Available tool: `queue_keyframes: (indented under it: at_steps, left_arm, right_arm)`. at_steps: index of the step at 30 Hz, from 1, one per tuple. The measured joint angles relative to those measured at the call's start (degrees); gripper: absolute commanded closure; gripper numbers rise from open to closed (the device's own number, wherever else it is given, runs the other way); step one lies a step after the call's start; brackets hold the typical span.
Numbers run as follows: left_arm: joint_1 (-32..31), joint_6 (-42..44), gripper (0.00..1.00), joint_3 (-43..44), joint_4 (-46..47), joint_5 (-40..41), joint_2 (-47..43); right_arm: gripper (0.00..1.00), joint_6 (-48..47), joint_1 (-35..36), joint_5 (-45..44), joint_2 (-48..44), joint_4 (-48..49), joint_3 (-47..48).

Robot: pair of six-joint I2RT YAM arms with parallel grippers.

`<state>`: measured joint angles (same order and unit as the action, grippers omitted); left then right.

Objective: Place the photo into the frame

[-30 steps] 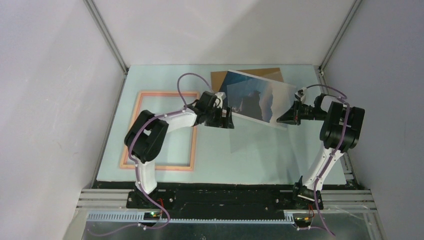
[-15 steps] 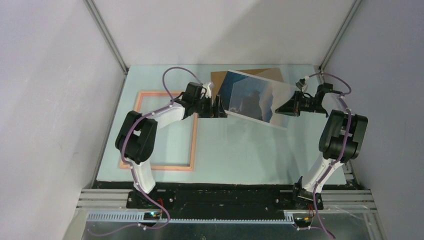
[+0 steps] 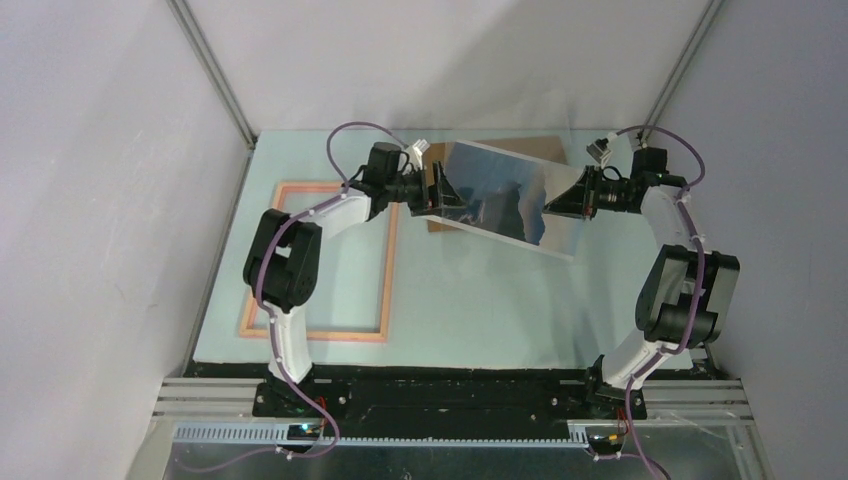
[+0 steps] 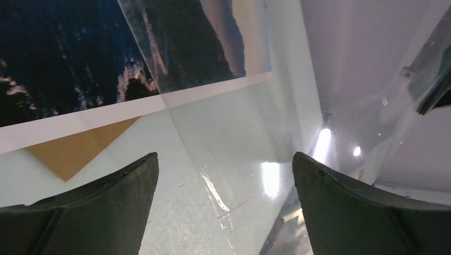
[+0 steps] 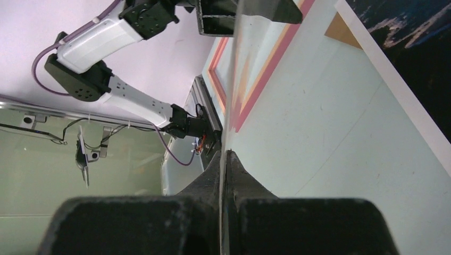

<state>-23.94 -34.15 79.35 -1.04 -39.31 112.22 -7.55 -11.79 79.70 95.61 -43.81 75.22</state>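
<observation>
On the surface the frame lies at the left, the photo lies rear centre atop the backing board, and above them a clear sheet hangs tilted, its right edge between the right fingers, its left end by the left fingers.

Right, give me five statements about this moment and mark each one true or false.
1. The left fingers are open. True.
2. The right fingers are shut on a thin clear sheet. True.
3. The frame lies on the table's right side. False: it lies on the left side, under the left arm.
4. The photo sits inside the frame. False: it lies apart from the frame, over a brown board.
5. The left fingers grip the photo. False: they stand open, closed on nothing.
</observation>
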Motion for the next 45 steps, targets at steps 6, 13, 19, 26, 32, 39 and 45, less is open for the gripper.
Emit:
queue_keyframes:
  at_steps: [6,13,19,26,32,39,45]
  left_arm:
    - [0.0,-5.8,0.03,0.9,6.0,-7.2,2.7]
    - [0.3,-12.7,0.10,0.0,14.8,-12.3,3.0]
    - [0.6,-15.2,0.25,-3.8,16.8,-13.7,0.9]
    - [1.0,-16.9,0.41,-4.1,17.7,-13.9,-2.4]
    - [0.9,-17.3,0.52,-5.3,19.0,-14.1,-5.6]
    - [0.5,-17.4,0.62,-7.0,19.4,-13.7,-6.6]
    - [0.2,-17.2,0.78,-8.7,19.3,-12.0,-7.6]
  right_arm:
    - [1.00,-3.0,0.5,2.0,-0.5,-3.1,0.0]
    - [1.00,-10.9,0.4,4.0,0.5,-10.0,0.0]
    - [1.00,-14.7,-0.5,3.5,3.5,-12.4,0.0]
    - [1.00,-17.2,-1.5,3.0,6.6,-13.8,0.0]
    - [1.00,-16.0,-1.6,2.0,7.3,-11.7,-0.9]
    - [1.00,-6.8,-1.2,0.2,6.8,-0.9,-6.4]
    - [1.00,4.8,-0.8,-2.1,3.7,11.5,-12.1]
